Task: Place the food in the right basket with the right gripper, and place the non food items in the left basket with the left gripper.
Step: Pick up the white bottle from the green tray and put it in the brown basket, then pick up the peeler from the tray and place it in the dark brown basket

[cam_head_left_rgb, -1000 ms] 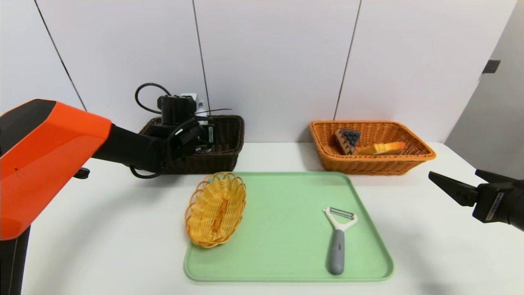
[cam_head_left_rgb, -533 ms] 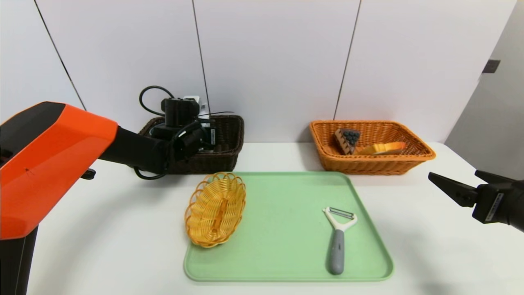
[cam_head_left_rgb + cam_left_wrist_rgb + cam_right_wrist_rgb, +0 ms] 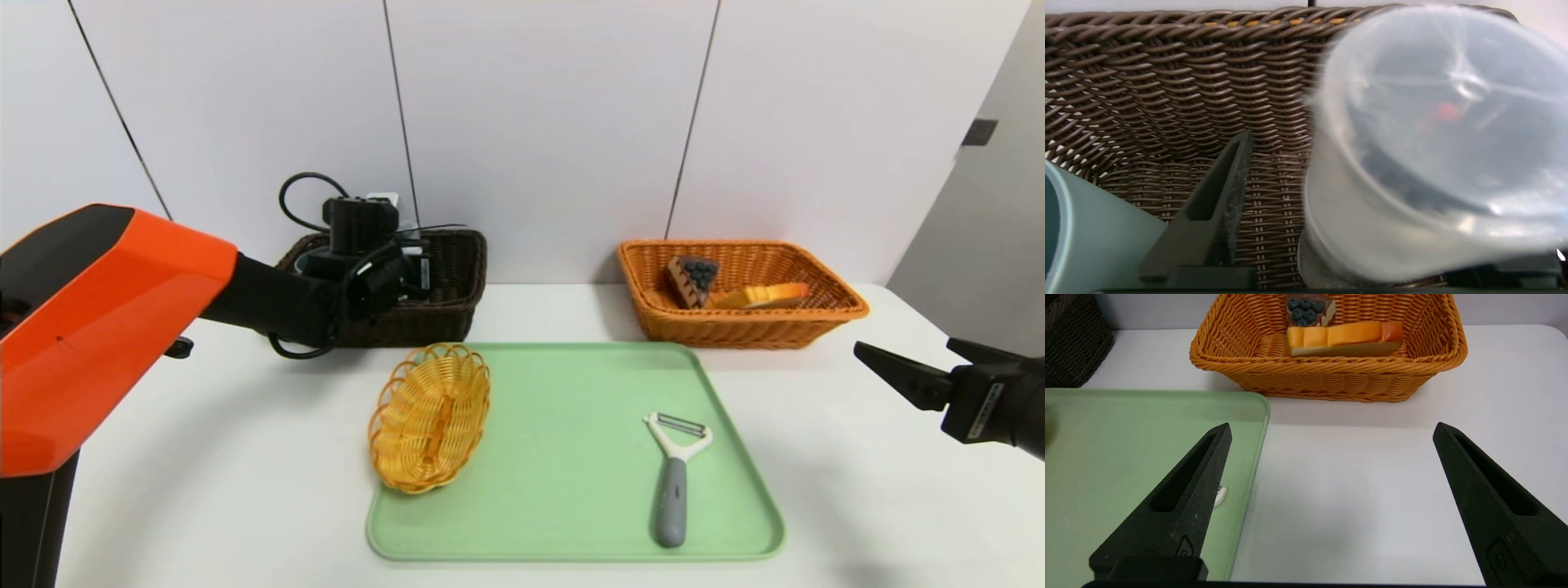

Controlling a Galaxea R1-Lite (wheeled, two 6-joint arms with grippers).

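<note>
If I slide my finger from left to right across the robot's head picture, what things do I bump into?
Orange left arm → dark basket with the left gripper reaching into it → green tray → peeler → orange basket → right gripper, open over the table.

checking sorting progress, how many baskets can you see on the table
3: the dark brown basket at back left, where the left gripper reaches in; the orange basket at back right; and a small yellow basket tipped on the green tray edge.
</note>
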